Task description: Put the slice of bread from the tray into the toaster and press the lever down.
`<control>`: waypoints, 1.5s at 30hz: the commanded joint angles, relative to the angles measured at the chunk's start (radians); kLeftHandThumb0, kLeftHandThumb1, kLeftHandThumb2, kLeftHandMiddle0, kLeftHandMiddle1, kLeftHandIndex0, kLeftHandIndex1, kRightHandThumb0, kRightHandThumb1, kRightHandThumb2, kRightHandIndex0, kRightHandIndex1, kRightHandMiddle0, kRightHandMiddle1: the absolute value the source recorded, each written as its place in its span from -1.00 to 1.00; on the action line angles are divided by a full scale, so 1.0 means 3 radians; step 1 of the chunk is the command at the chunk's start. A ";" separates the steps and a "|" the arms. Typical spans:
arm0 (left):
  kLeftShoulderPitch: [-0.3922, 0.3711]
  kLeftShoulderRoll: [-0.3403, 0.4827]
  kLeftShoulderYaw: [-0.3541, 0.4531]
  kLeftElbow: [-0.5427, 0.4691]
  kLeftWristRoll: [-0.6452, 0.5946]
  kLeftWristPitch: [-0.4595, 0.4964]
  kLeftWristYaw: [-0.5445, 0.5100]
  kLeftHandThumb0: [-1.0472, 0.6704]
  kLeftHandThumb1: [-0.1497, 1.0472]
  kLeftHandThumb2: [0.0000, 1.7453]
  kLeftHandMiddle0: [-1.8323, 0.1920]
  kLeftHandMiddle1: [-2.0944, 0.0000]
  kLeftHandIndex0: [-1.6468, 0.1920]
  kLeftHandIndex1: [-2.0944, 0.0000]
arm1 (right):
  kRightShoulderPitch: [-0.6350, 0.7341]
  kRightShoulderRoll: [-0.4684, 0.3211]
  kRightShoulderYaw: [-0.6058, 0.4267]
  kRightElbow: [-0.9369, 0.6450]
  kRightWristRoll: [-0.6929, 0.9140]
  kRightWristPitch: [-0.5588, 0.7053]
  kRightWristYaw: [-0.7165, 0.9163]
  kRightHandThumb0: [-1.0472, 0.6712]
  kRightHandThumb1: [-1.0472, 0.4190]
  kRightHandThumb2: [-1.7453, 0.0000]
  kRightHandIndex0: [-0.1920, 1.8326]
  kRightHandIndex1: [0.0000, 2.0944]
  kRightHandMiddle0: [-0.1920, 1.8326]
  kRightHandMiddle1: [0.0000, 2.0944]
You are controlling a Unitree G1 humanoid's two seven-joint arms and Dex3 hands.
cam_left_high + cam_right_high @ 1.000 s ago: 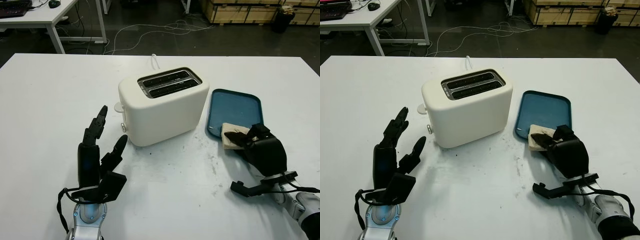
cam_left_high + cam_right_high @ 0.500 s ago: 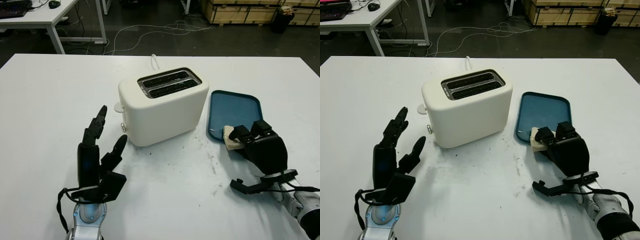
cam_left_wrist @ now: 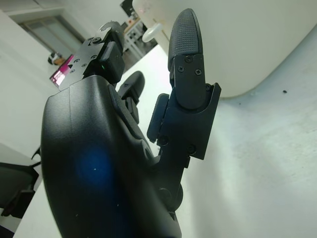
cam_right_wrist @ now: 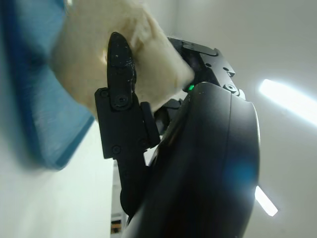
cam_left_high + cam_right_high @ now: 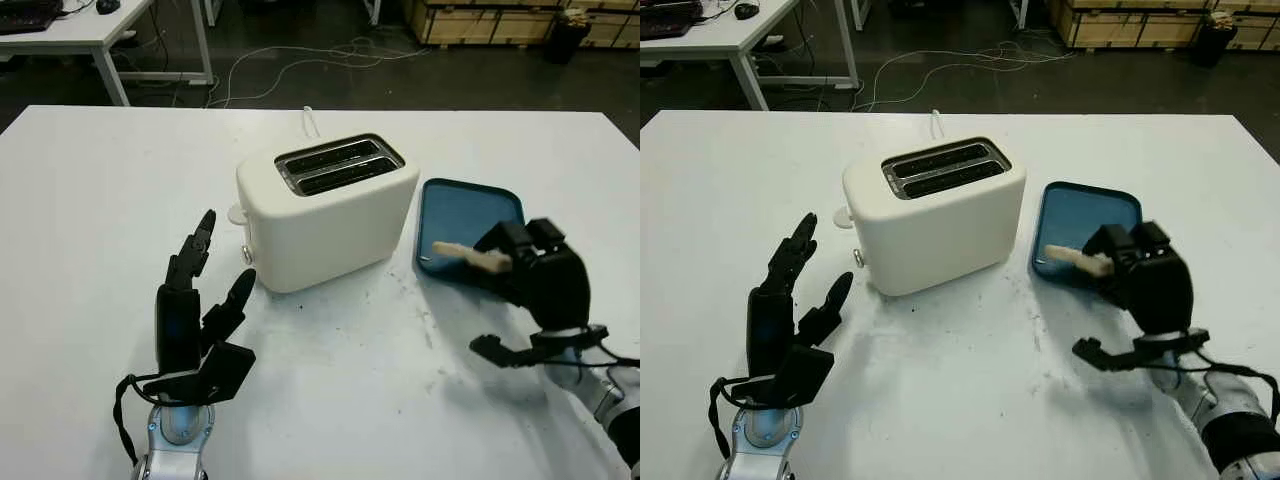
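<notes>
Right wrist view, right hand [image 5: 1140,268] gripping bread slice [image 4: 104,64], tray [image 5: 470,215] edge blurred

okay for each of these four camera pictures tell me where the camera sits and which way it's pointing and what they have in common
Left eye view: on the head, looking forward and down at the table, toaster and tray; both arms enter from below.
Right eye view: same scene from slightly aside; the right hand holds the bread over the tray.
Left wrist view: beside the open left hand, facing the toaster's side.
Right wrist view: beside the right hand, facing bread and tray.
Shared: the table.
</notes>
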 commanded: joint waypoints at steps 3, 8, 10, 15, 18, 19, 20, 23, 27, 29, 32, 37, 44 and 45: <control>-0.0017 -0.0010 -0.0024 -0.0003 0.0030 0.0013 0.0018 -0.56 0.79 -0.55 0.70 0.38 0.43 0.99 | -0.0137 -0.0170 -0.0188 -0.0115 0.0325 -0.0212 0.0545 -0.30 -0.83 0.52 -0.39 0.67 -0.44 0.46; -0.0033 -0.0033 -0.0050 -0.0005 0.0023 0.0037 0.0010 -0.55 0.79 -0.55 0.71 0.38 0.43 1.00 | -0.0352 -0.0353 -0.0415 -0.0239 0.0951 -0.0212 0.1679 -0.30 -0.83 0.47 -0.38 0.67 -0.22 -0.12; -0.0043 -0.0048 -0.0061 -0.0004 0.0049 0.0059 0.0029 -0.55 0.79 -0.56 0.70 0.38 0.42 0.99 | -0.0547 -0.0468 -0.0459 -0.0199 0.1162 -0.0226 0.2184 -0.27 -0.83 0.47 -0.37 0.67 -0.37 0.19; -0.0072 -0.0076 -0.0078 0.0047 0.0019 0.0040 0.0039 -0.54 0.79 -0.56 0.71 0.39 0.43 1.00 | -0.1277 -0.0546 -0.0552 0.0132 0.1815 -0.0103 0.3511 -0.24 -0.83 0.49 -0.40 0.67 -0.58 0.66; -0.0079 -0.0069 -0.0082 0.0064 0.0035 0.0039 0.0052 -0.55 0.79 -0.55 0.71 0.38 0.43 1.00 | -0.1824 -0.0490 -0.0549 0.0545 0.1933 -0.0051 0.4007 -0.25 -0.83 0.49 -0.36 0.67 -0.51 0.67; -0.0080 -0.0070 -0.0081 0.0073 0.0031 0.0025 0.0061 -0.55 0.79 -0.55 0.70 0.38 0.43 1.00 | -0.1987 -0.0467 -0.0548 0.0674 0.1949 -0.0031 0.4124 -0.24 -0.83 0.49 -0.36 0.67 -0.51 0.67; -0.0079 -0.0070 -0.0081 0.0072 0.0056 0.0038 0.0080 -0.54 0.79 -0.56 0.70 0.38 0.43 1.00 | -0.2146 -0.0450 -0.0540 0.0806 0.1940 -0.0053 0.4217 -0.25 -0.83 0.50 -0.36 0.67 -0.52 0.67; -0.0092 -0.0051 -0.0070 0.0122 0.0073 -0.0017 0.0125 -0.55 0.79 -0.56 0.70 0.38 0.42 0.99 | -0.2559 -0.0376 -0.0531 0.1088 0.1932 0.0000 0.4460 -0.28 -0.83 0.53 -0.39 0.67 -0.55 0.67; -0.0110 -0.0043 -0.0044 0.0181 0.0012 -0.0057 0.0121 -0.56 0.79 -0.55 0.71 0.38 0.43 1.00 | -0.3070 -0.0215 -0.0605 0.1399 0.2048 0.0260 0.4749 -0.31 -0.83 0.61 -0.33 0.67 -0.49 0.67; -0.0122 -0.0044 -0.0028 0.0206 -0.0010 -0.0071 0.0121 -0.56 0.79 -0.55 0.71 0.38 0.43 1.00 | -0.3274 -0.0153 -0.0620 0.1492 0.2054 0.0434 0.4812 -0.30 -0.83 0.65 -0.31 0.67 -0.47 0.67; -0.0127 -0.0044 -0.0012 0.0228 0.0001 -0.0081 0.0152 -0.57 0.79 -0.56 0.71 0.38 0.42 1.00 | -0.3482 -0.0048 -0.0689 0.1657 0.2110 0.0604 0.4936 -0.27 -0.83 0.66 -0.28 0.67 -0.43 0.67; -0.0110 -0.0015 0.0014 0.0230 0.0025 -0.0112 0.0181 -0.57 0.79 -0.57 0.71 0.39 0.42 1.00 | -0.3649 0.0152 -0.0812 0.1796 0.2229 0.0964 0.4998 -0.22 -0.83 0.68 -0.25 0.67 -0.42 0.67; -0.0112 0.0018 0.0032 0.0249 0.0030 -0.0172 0.0200 -0.53 0.79 -0.58 0.70 0.39 0.42 1.00 | -0.3697 0.0511 -0.0886 0.1811 0.2344 0.1052 0.5047 -0.10 -0.83 0.66 -0.08 0.67 -0.31 0.67; -0.0109 0.0020 0.0032 0.0243 0.0036 -0.0171 0.0202 -0.53 0.79 -0.57 0.70 0.39 0.42 1.00 | -0.3694 0.0564 -0.0872 0.1815 0.2332 0.1013 0.5054 -0.07 -0.83 0.63 -0.06 0.67 -0.30 0.67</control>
